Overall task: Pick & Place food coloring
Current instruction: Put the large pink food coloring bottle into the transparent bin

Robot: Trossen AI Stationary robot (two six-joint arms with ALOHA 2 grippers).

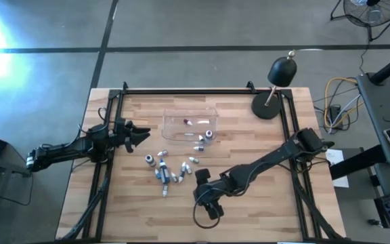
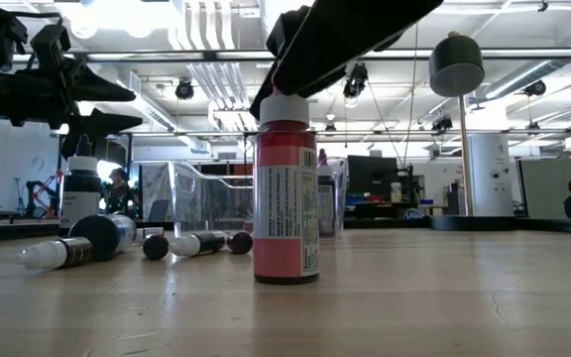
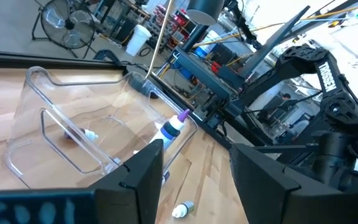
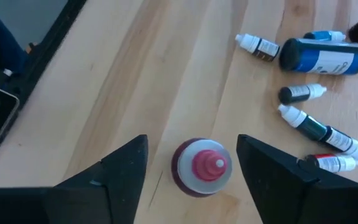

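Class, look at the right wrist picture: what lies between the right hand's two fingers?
A red bottle stands upright between the right hand's fingers, a strip of bare table on either side. The right wrist view shows this.

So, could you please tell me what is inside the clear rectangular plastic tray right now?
Inside the clear rectangular plastic tray lie at least two tiny white-capped dropper bottles, one near its middle. Glare on the walls may be hiding more.
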